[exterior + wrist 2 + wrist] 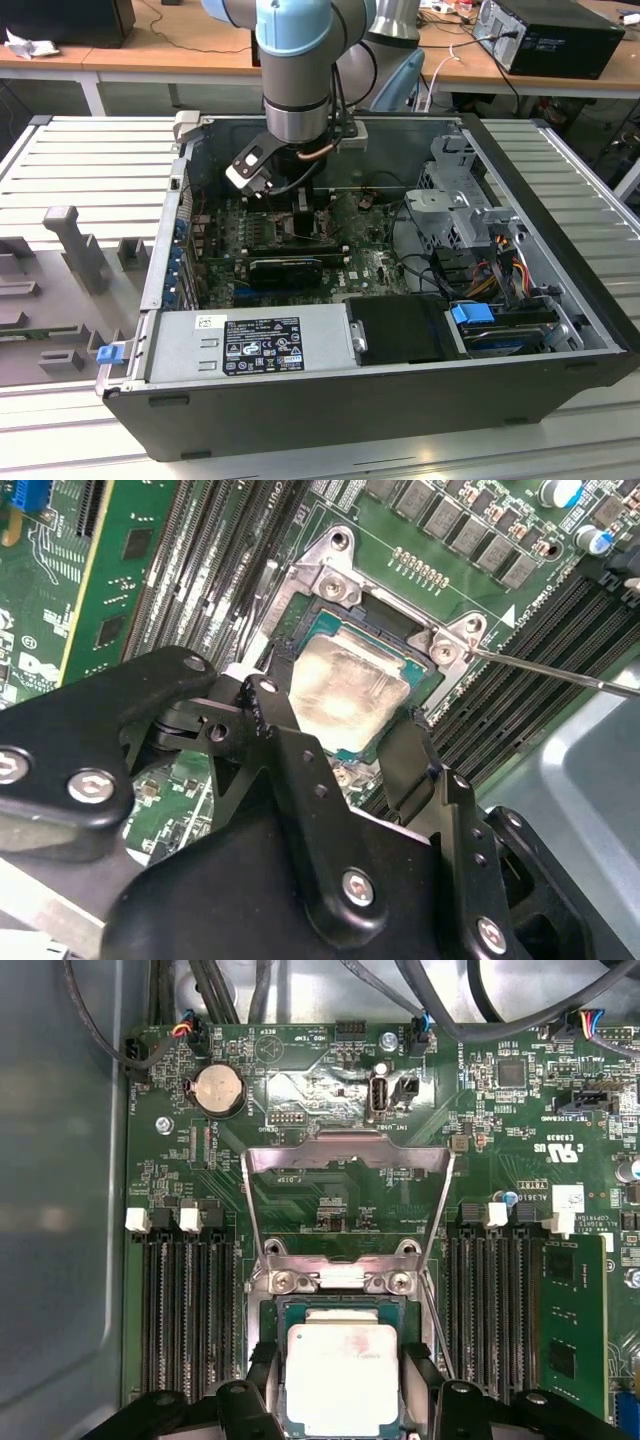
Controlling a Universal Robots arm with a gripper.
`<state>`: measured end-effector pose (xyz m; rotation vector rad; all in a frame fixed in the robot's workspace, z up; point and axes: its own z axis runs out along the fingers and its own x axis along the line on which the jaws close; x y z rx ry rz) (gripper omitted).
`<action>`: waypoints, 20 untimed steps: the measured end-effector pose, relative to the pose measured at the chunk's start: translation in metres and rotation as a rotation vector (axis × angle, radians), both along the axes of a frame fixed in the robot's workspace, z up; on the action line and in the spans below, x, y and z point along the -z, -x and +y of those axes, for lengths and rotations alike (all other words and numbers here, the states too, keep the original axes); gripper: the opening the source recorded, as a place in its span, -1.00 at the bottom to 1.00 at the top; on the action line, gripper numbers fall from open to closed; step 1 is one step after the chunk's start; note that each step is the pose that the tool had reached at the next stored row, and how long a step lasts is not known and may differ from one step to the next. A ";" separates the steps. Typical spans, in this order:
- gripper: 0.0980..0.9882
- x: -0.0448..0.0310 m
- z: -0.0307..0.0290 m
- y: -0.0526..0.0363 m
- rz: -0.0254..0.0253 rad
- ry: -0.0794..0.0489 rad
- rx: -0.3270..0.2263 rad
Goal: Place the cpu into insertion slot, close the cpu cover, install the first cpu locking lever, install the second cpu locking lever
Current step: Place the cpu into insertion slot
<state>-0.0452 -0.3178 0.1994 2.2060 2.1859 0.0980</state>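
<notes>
The cpu (343, 1375) (345, 690), a pale metallic square, lies flat in the insertion slot (340, 1305) (335, 580) on the green board. My gripper (343, 1370) (335, 730) straddles it, wide open, with one black finger (268, 705) on one side and the other on the opposite side. The cpu cover (345, 1150), a silvery frame with a cut-out centre, stands swung open beyond the socket. A thin locking lever (560, 672) (436, 1320) sticks up free beside the socket. In the exterior view the gripper (300, 215) reaches down into the open computer case.
Black memory slots (185, 1310) (495, 1300) flank the socket, one with a green module (572, 1330). A coin battery (218, 1090) and cables (480, 1020) lie beyond the cover. The case holds a power supply (260, 345), an expansion card (285, 268) and a drive cage (455, 200).
</notes>
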 end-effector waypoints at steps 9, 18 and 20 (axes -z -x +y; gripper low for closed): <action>0.10 -0.0122 -0.0009 -0.0003 0.0023 -0.001 -0.001; -0.98 -0.0158 -0.0023 -0.0008 0.0072 -0.001 -0.001; -0.98 -0.0184 -0.0023 -0.0008 0.0074 -0.001 -0.001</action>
